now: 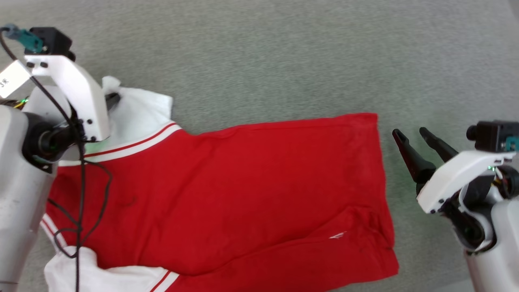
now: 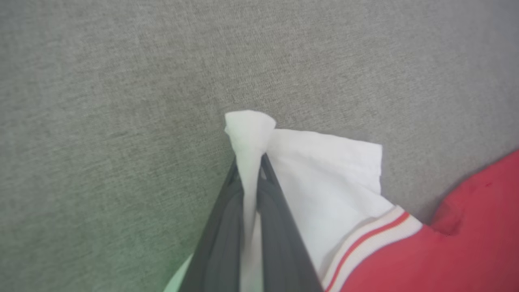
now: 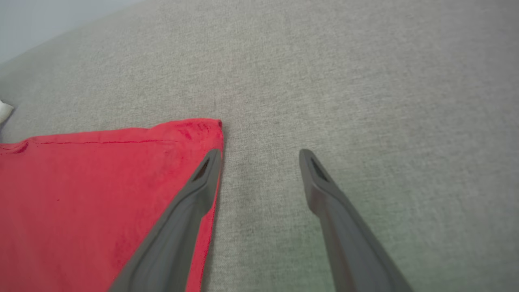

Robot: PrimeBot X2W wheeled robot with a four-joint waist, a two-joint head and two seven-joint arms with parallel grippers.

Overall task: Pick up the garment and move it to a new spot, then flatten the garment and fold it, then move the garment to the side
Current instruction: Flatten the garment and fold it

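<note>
Nearest to the robot, at the lower left of the head view, the near sleeve (image 1: 105, 280) of the garment (image 1: 227, 190) lies bunched and partly under the left forearm (image 1: 20, 202). A loose black cable (image 1: 83, 182) hangs from that arm across the red cloth, and I judge that if the arm moves away this cable can catch the fabric or drag a fold with it. The garment itself lies spread on the grey worktop (image 1: 284, 52), its body running from left to right, with some shallow creases near the hem (image 1: 377, 174). Just beside that hem the right pincer (image 1: 409, 132) stands wide open and holds nothing. In its wrist view one finger (image 3: 190, 207) lies over the edge of the red corner while the other is over bare worktop, so closing from here may take only the top layer, or miss the cloth. Farther away, the left pincer (image 2: 249, 162) is closed on a thin twisted fold of the far sleeve (image 2: 336, 170), with only a small white tip above the fingers. Such a small grip may slip when it pulls. Also, a pull on this one sleeve alone, with the hem not held, could drag the whole garment sideways and wrinkle it instead of flattening it.
</note>
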